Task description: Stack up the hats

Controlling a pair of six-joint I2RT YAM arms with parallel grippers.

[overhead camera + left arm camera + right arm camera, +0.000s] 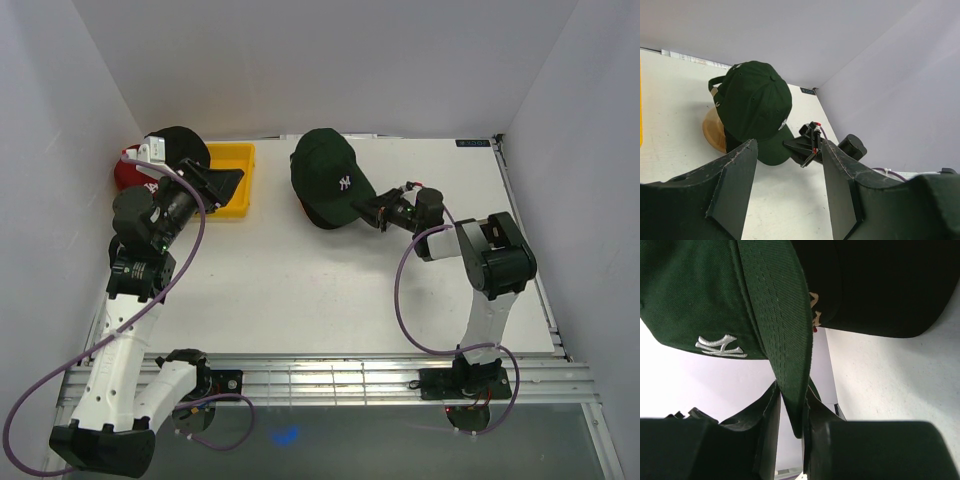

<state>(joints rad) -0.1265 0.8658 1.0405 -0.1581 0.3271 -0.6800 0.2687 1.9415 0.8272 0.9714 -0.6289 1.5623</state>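
Our right gripper (790, 400) is almost shut, and it pinches the brim of the dark green hat (325, 170). That hat sits on top of a black hat (880, 285), and both rest on the wooden stand (712, 132) at the back of the table (300, 290). Our left gripper (788, 147) is partly open and holds nothing. It hangs by the yellow tray (232, 155) — close to a red hat (125, 172) in the far left corner.
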